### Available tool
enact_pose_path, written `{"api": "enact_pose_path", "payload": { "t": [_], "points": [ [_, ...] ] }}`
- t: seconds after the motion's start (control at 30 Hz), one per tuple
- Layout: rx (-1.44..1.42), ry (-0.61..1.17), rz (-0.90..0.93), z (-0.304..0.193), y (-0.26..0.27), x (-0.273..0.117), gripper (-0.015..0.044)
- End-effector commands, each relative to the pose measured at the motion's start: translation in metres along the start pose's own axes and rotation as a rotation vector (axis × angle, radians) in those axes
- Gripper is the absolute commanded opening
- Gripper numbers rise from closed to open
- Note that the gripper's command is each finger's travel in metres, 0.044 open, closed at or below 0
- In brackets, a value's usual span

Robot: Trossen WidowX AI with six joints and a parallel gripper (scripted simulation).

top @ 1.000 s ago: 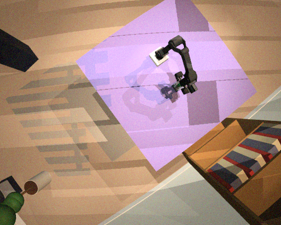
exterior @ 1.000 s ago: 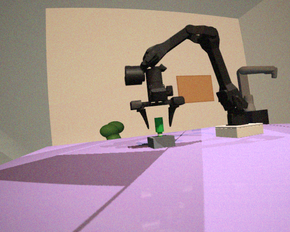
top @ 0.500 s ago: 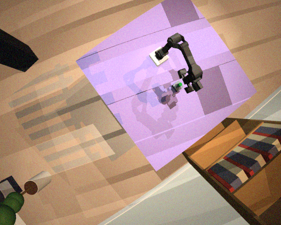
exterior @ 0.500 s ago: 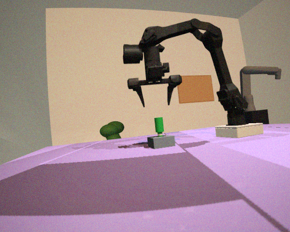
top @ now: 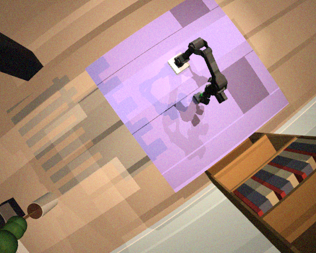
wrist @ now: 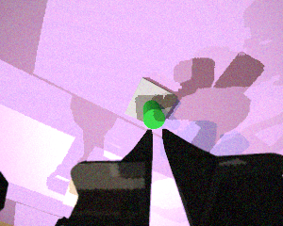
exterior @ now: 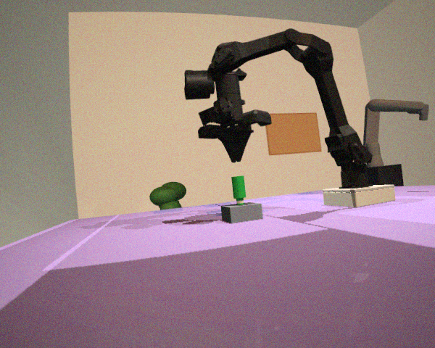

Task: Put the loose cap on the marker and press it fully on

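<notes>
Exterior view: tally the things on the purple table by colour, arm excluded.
Green: 1, the cap on the marker
Grey: 1, the holder block
Cream: 1, the base plate
Total: 3
</notes>
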State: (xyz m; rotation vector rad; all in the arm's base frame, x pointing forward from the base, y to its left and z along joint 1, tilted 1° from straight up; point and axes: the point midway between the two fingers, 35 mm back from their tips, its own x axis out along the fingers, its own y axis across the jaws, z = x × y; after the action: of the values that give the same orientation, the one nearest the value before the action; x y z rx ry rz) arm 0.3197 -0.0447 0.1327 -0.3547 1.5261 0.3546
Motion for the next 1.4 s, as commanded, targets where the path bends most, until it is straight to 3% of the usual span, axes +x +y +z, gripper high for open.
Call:
{"api": "enact_pose_path", "payload": {
  "t": [0.0, 0.53, 1.37],
  "points": [
    [0.524, -0.004, -0.002, 0.0, -0.001, 0.003, 0.0],
    [0.524, -0.004, -0.002, 0.0, -0.001, 0.005, 0.0],
    [0.524, -0.004, -0.002, 0.0, -0.001, 0.043, 0.0]
  ]
}}
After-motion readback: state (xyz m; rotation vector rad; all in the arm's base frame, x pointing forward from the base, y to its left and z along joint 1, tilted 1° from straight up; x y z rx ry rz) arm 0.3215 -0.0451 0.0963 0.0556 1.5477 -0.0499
